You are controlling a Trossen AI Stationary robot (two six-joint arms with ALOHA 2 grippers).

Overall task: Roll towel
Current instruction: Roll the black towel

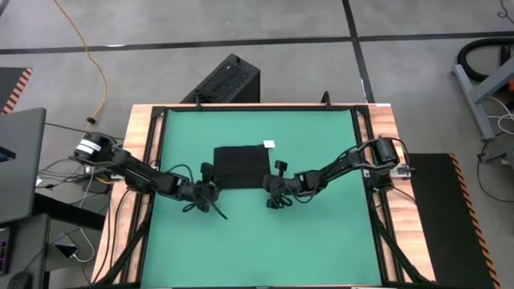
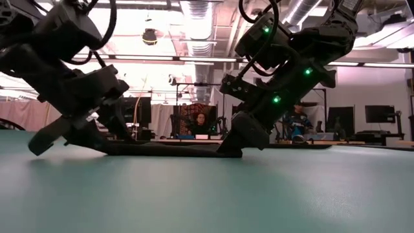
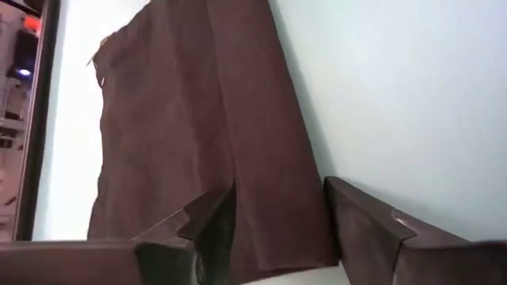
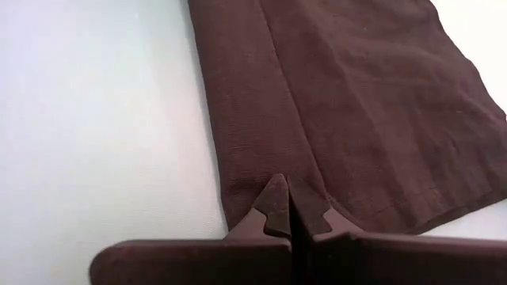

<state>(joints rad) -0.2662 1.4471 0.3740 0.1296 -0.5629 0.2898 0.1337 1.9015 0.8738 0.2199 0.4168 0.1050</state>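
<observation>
Right hand pinched shut on towel edge, left hand open astride it: likely lopsided roll.

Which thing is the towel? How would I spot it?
Find the big green table seen from above. In its middle, between the two robot arms, lies a flat, dark, folded cloth: the towel. It is soft with a small white tag at one corner, unlike the hard ribbed black box beyond the table.
</observation>
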